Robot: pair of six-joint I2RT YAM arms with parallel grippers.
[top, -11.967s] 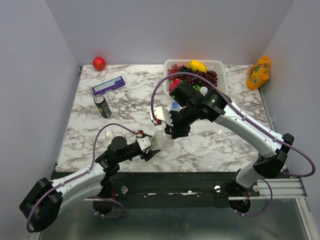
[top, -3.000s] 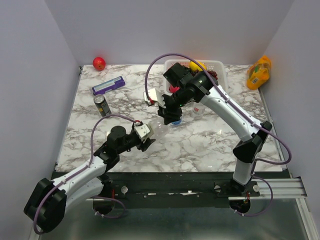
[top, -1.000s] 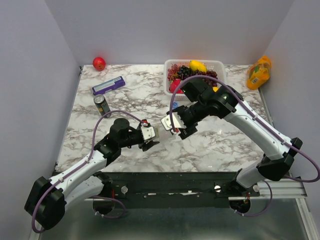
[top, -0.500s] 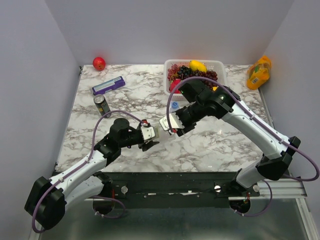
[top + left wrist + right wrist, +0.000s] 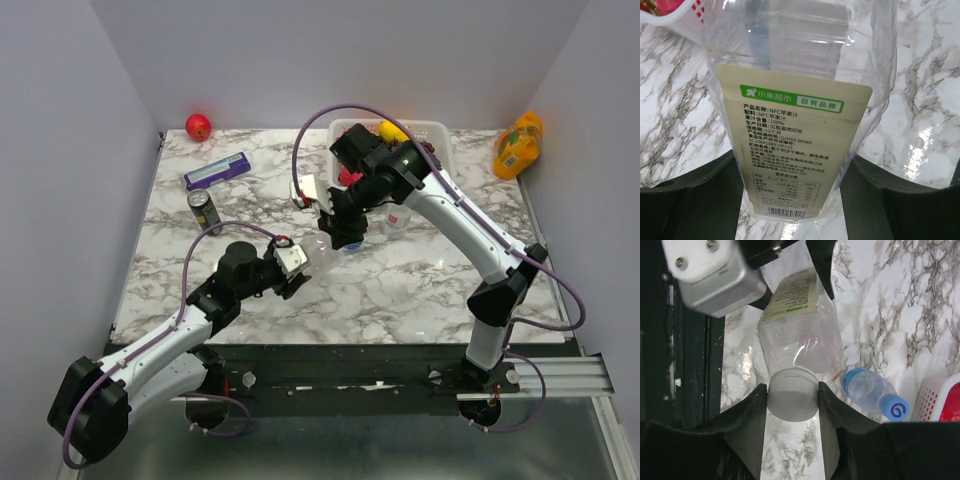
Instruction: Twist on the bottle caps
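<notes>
A clear bottle [image 5: 795, 125] with a yellow-green label lies across my left gripper [image 5: 795, 200], which is shut on its lower body. In the top view the bottle [image 5: 318, 255] points from the left gripper [image 5: 296, 264] toward my right gripper [image 5: 340, 238]. A white bottle cap [image 5: 792, 400] sits on this bottle's mouth, and the right gripper [image 5: 792, 412] is shut on it, one finger on each side. A second bottle [image 5: 872, 392] with a blue cap [image 5: 895, 409] stands on the table just beyond. A third clear bottle [image 5: 398, 217] stands by the basket.
A white fruit basket [image 5: 440, 135] stands at the back. Left of it are a dark can [image 5: 205, 212], a purple box [image 5: 217, 171] and a red apple [image 5: 198, 127]. An orange plastic bag [image 5: 518, 145] lies at the back right corner.
The right arm has swung back and left and its jaws have closed on the white cap. The left gripper has kept its hold and turned the bottle slightly toward the back.
</notes>
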